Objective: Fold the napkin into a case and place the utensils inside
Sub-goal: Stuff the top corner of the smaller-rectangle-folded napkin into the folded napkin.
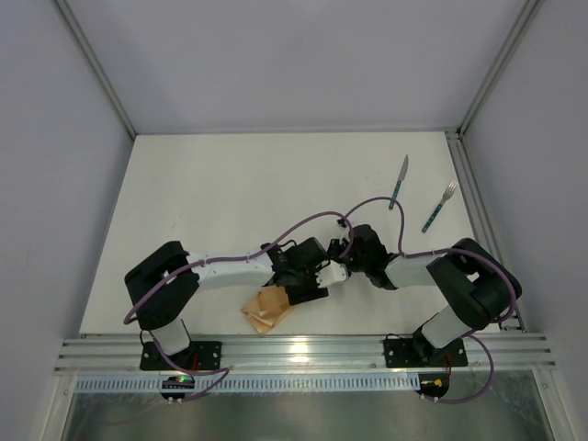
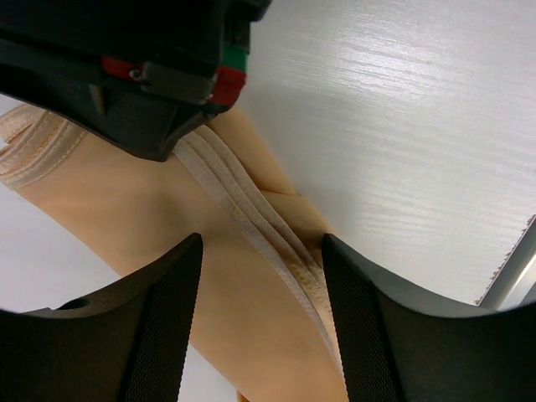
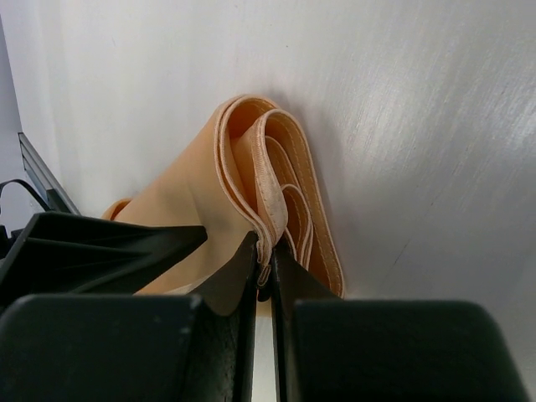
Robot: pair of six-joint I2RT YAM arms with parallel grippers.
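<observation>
- Right fingers [image 3: 226,289] pinch the layered hem of the napkin [image 1: 269,310] near the front edge of the tabletop [image 1: 230,202]; layers may slip out, undoing the fold.
- Left fingers [image 2: 159,318] stand wide above it, holding nothing; a misjudged grab may bunch it.

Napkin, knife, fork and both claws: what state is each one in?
Napkin: folded in layers, one edge pinched.
Left claw: open, above the napkin.
Right claw: shut on the napkin's edge.
Knife: lying flat on the table, untouched.
Fork: lying flat beside the knife, untouched.
</observation>
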